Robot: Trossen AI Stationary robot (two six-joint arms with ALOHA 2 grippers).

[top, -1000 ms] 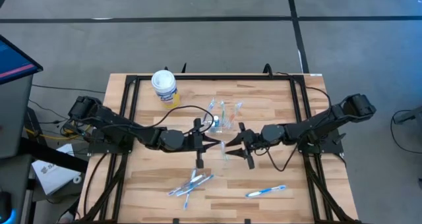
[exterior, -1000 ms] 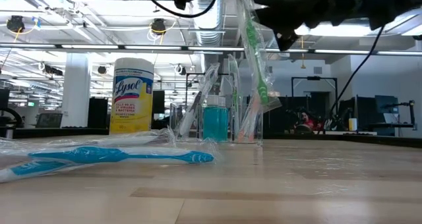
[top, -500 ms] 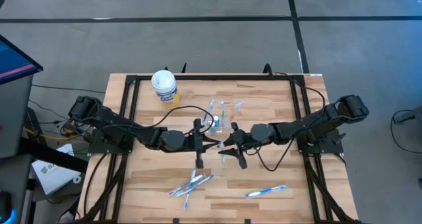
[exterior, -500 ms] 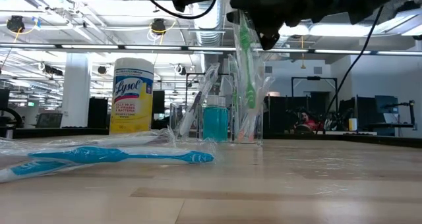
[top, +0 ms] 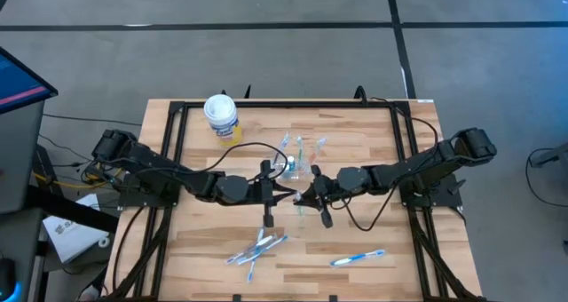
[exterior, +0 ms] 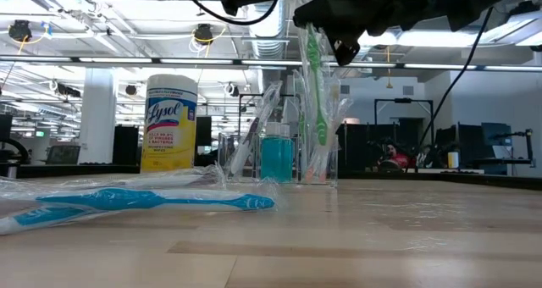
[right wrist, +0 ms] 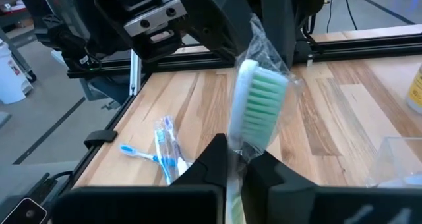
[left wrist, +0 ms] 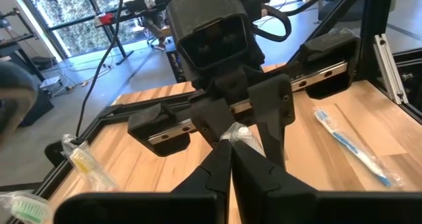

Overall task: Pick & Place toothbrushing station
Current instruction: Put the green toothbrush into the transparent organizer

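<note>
A green toothbrush (exterior: pixel 320 93) in a clear wrapper hangs upright above mid-table, between my two grippers. My left gripper (top: pixel 288 194) comes from the table's left and is shut on the wrapper. My right gripper (top: pixel 308 196) comes from the right and is shut on the brush. Just behind them the clear cup (exterior: pixel 275 157) stands on the table with a teal tube and wrapped brushes in it. More wrapped blue toothbrushes (top: pixel 257 247) lie flat near the front edge. My left gripper pinches the clear wrapper's top end (left wrist: pixel 239 133) between its two fingertips, coming nearly level from the table's left. The wrapper hangs below the fingers, clear of the table. My right gripper pinches the wrapped brush at its neck (right wrist: pixel 239 150), just under the green bristle head (right wrist: pixel 258 105), between its two fingers. It comes nearly level from the table's right, fingers across the brush. The handle hangs down, clear of the table.
A white tub with a yellow label (top: pixel 221 117) stands at the far left of the table. Another blue toothbrush (top: pixel 358 258) lies near the front right. A black frame rail (top: pixel 284 104) runs along the table's edges.
My right gripper has moved toward the table's left, up to the left gripper, and has shut on the green toothbrush. The brush, which hung tilted from the left gripper, now hangs nearly upright.
</note>
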